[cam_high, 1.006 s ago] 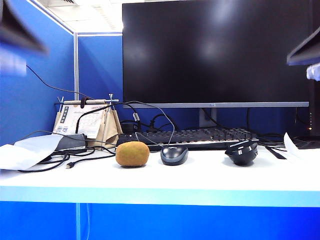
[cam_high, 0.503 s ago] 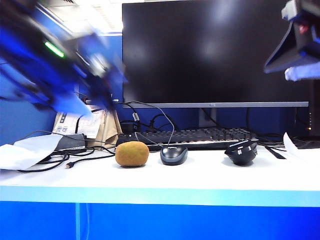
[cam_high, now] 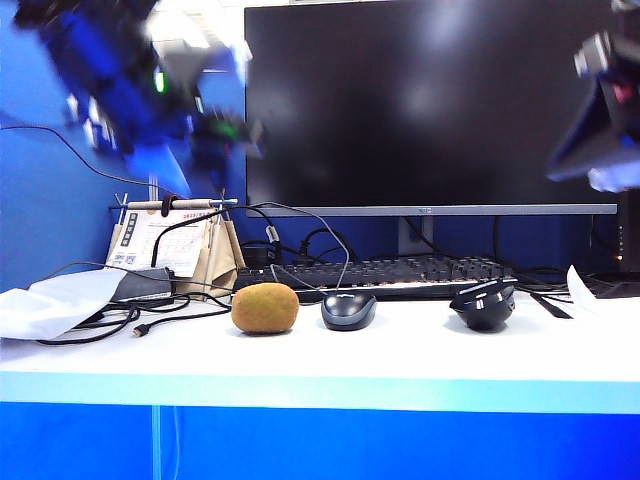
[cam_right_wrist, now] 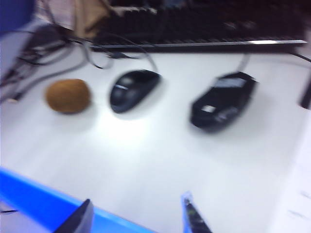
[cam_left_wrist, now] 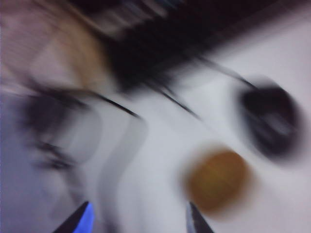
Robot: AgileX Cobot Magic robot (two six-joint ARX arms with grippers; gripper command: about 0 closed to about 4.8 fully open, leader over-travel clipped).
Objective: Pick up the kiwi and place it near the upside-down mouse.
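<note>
The kiwi (cam_high: 265, 307), fuzzy and golden-brown, lies on the white desk left of centre. The upside-down mouse (cam_high: 483, 305), glossy black with its flat underside up, sits to the right. My left gripper (cam_high: 232, 135) hangs blurred, high above and left of the kiwi. In the left wrist view its tips (cam_left_wrist: 137, 221) stand apart with nothing between them, and the kiwi (cam_left_wrist: 216, 179) is a blur just beyond one tip. My right gripper (cam_high: 590, 150) is high at the right edge. It is open (cam_right_wrist: 137, 213) over the desk's front, with the kiwi (cam_right_wrist: 68, 96) and upside-down mouse (cam_right_wrist: 222, 99) ahead.
A dark corded mouse (cam_high: 348, 310), dome up, sits between the kiwi and the upside-down mouse. A keyboard (cam_high: 390, 272) and a large monitor (cam_high: 430, 100) stand behind. Cables, papers and a desk calendar (cam_high: 175, 245) crowd the left; a paper sheet (cam_high: 600, 295) lies at the far right.
The left arm has swung in from the top left and out over the desk, moving fast. The right arm has come down into view at the upper right. Nothing on the desk has moved.
</note>
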